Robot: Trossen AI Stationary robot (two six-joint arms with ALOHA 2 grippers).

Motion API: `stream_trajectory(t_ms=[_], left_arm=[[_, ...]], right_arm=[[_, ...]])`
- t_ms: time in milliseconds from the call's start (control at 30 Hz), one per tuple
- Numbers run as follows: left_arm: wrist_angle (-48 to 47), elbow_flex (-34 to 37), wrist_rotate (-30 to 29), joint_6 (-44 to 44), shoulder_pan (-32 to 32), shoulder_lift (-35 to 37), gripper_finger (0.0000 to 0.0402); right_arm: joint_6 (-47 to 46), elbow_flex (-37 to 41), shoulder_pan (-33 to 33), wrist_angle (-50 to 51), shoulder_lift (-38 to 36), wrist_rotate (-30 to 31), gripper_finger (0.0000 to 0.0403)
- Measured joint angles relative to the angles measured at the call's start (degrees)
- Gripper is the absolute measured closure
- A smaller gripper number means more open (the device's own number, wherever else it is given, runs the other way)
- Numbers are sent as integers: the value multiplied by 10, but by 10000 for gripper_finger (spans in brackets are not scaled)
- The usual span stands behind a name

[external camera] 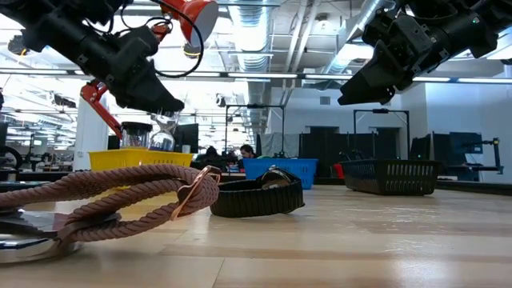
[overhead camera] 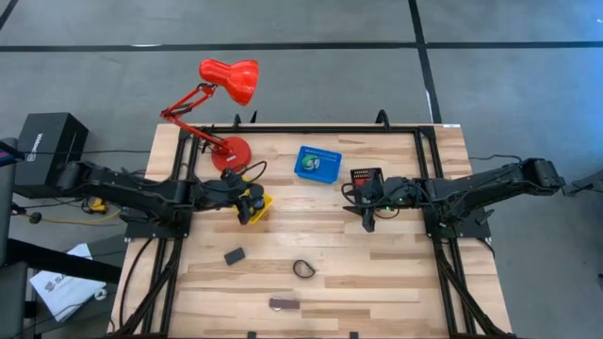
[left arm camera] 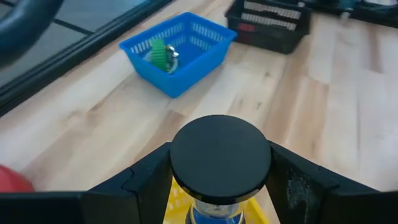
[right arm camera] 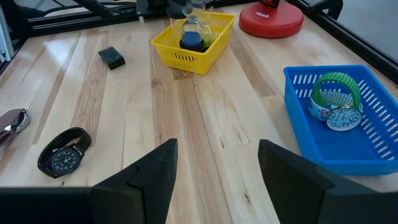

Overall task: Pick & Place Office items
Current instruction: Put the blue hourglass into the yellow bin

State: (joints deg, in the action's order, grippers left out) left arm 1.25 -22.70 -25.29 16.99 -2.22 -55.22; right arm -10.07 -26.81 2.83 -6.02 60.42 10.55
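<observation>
My left gripper (overhead camera: 247, 202) is over the yellow basket (overhead camera: 263, 210), part open around an hourglass (left arm camera: 221, 155) with a black round cap and blue sand; the right wrist view shows the hourglass (right arm camera: 191, 34) upright inside that basket. My right gripper (overhead camera: 367, 221) is open and empty above the table, just near of the black basket (overhead camera: 366, 177). A black block (overhead camera: 235, 255), a black watch loop (overhead camera: 303, 268) and a brownish strap (overhead camera: 283, 303) lie flat on the table toward its near edge. A green ring (right arm camera: 336, 87) lies in the blue basket (overhead camera: 317, 162). My left gripper is part open around the hourglass's black top cap (left arm camera: 186, 163), one finger on each side of the cap's rim. The fingers slant down from the table's left. The hourglass stands upright below them, its lower part inside the yellow basket (left arm camera: 171, 208). Whether its foot rests on the basket's floor is hidden.
The red desk lamp (overhead camera: 226, 85) stands at the far left, its base (overhead camera: 236, 153) close behind the yellow basket. The blue and black baskets stand at the far middle. Bare wood (overhead camera: 396, 273) lies at the near right.
</observation>
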Motion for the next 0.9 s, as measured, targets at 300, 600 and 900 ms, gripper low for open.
stream_trajectory(t_ms=[300,600,900], left_arm=[[34,0,-5,11,0,-68,180],[37,0,-7,12,0,-71,173],[35,0,-6,13,0,-72,168]], right_arm=[[0,0,0,0,0,0,188],[0,0,0,0,0,0,188],[0,0,0,0,0,0,188]])
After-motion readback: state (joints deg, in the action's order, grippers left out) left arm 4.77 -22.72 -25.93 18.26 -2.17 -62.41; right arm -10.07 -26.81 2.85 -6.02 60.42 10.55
